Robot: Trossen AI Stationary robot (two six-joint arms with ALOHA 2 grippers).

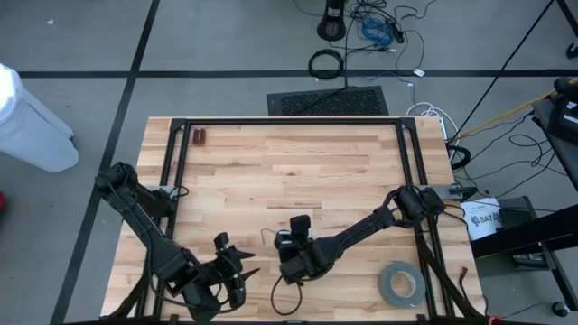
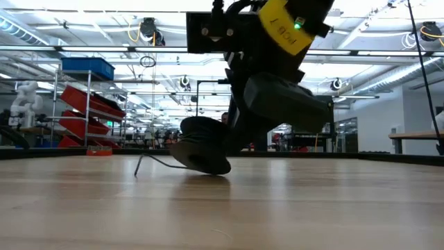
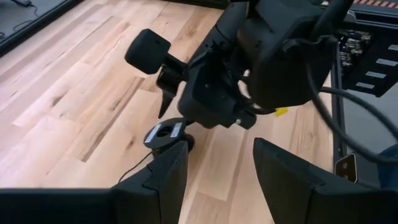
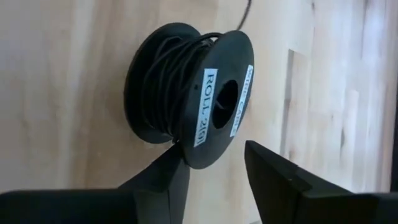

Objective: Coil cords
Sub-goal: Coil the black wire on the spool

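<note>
The cord is thin and black, wound on a small black spool with white labels. The spool stands tilted in the low view, its lower flange rim on the table. A loose strand sticks out from it along the wood. My right gripper is open right behind the spool, its fingers slanting down on either side of the near flange's rim. My left gripper hangs open in the air near the table's front edge, a little to the left of the spool, with nothing between its fingers. My right gripper has one fingertip right at the lower rim of the spool's near flange. I cannot tell whether it touches the rim. Nothing is pinched between the two fingers.
A grey tape roll lies flat near the front right of the table. A small red-brown object sits at the far left corner. Black frame rails run along the far edge and both sides. Bare wood lies across the table's middle.
</note>
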